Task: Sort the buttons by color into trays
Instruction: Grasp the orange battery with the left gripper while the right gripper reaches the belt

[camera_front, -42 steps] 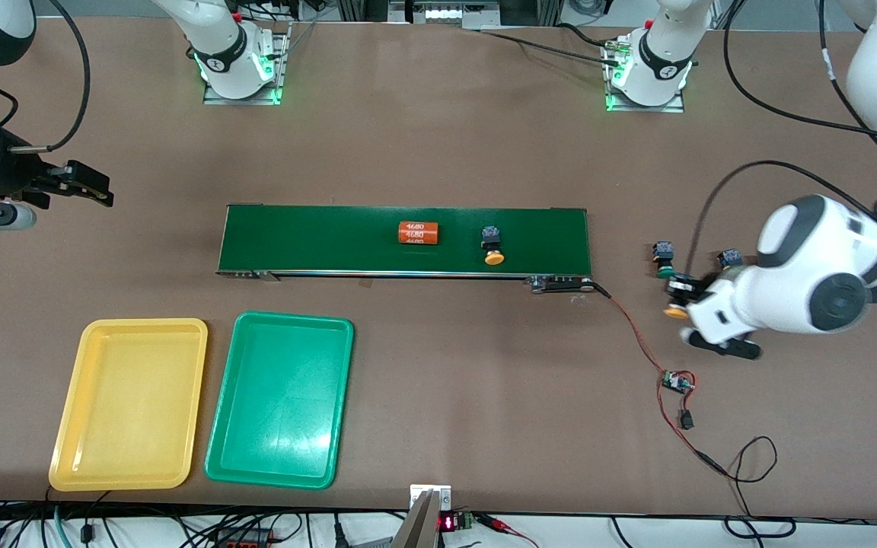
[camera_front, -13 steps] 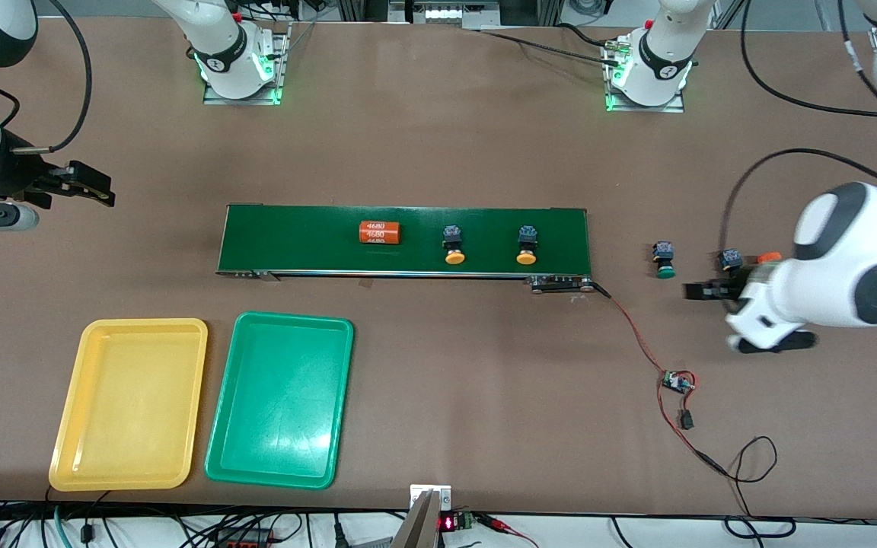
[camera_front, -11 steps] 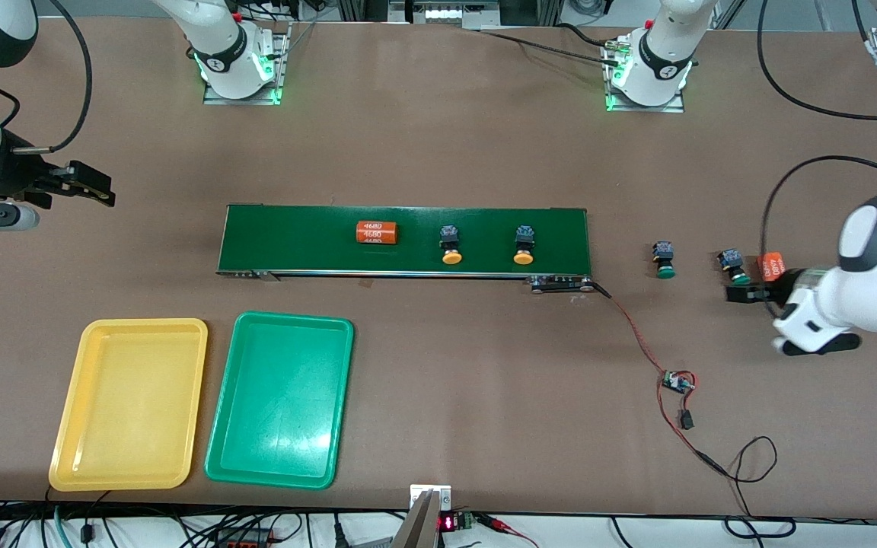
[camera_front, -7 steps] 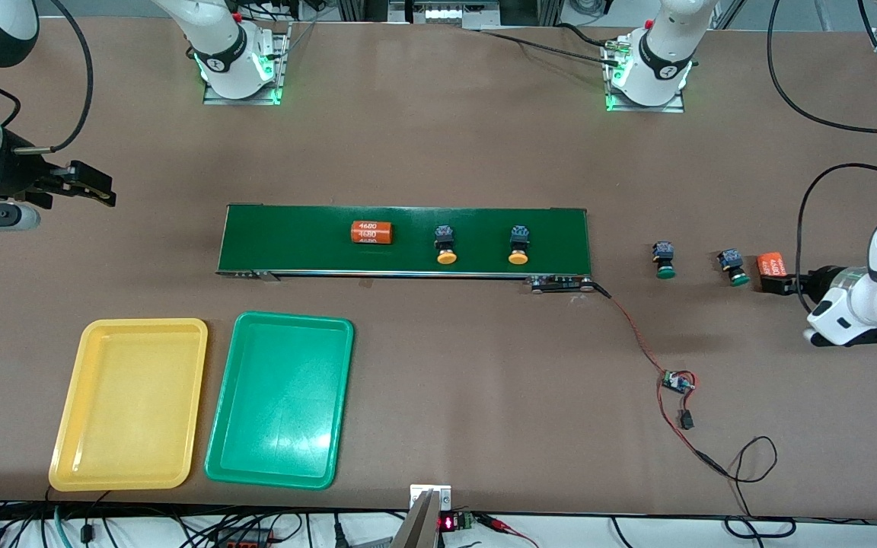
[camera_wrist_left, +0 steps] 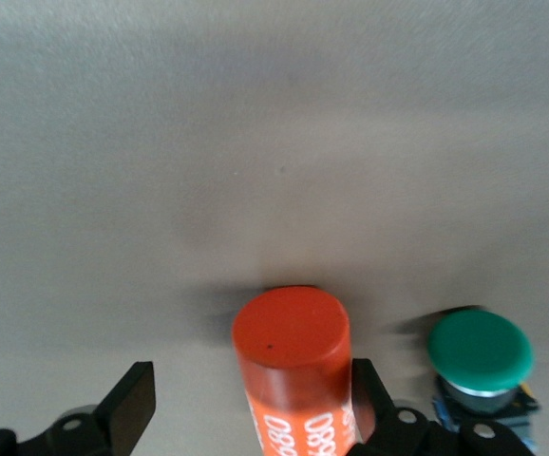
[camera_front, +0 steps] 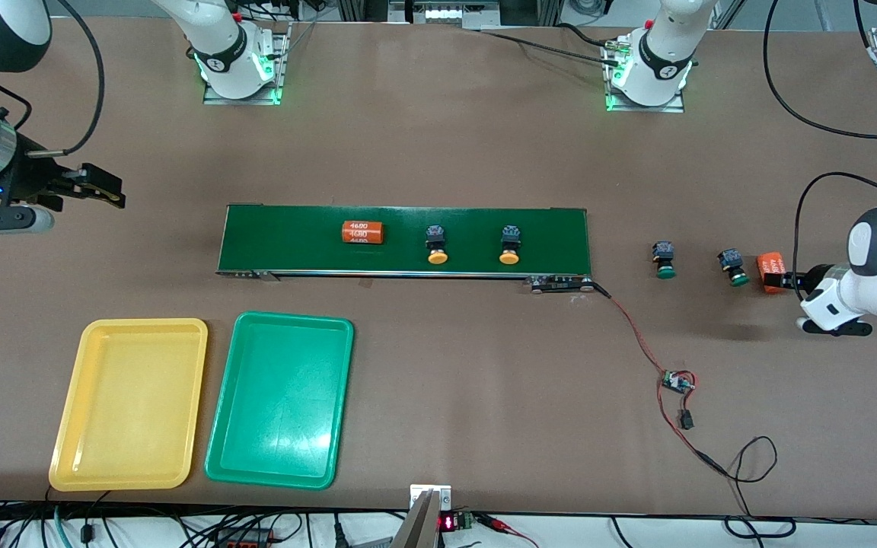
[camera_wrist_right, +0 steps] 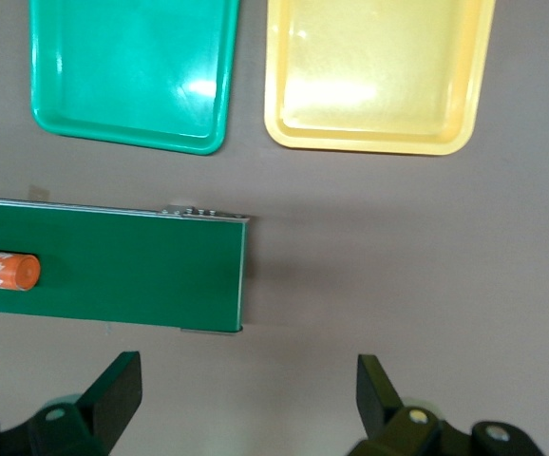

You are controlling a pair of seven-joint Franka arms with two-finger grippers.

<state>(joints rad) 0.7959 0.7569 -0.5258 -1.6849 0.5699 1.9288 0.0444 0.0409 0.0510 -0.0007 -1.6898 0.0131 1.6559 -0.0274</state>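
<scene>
Two yellow-orange buttons stand on the dark-green conveyor belt. Two green buttons stand on the table off the belt's end, toward the left arm's end. My left gripper is low at the table there, open, with an orange "4680" cylinder between its jaws; one green button is just beside it. My right gripper is open and empty above the table off the belt's other end. The yellow tray and green tray are empty.
A second orange "4680" cylinder lies on the belt, nearer the right arm's end than the yellow buttons. A small circuit board with red and black wires lies on the table nearer the front camera than the green buttons.
A second yellow button now stands on the belt. The belt carried its cylinder and buttons toward the right arm's end. My left gripper moved away from the belt to the orange cylinder beside the green buttons.
</scene>
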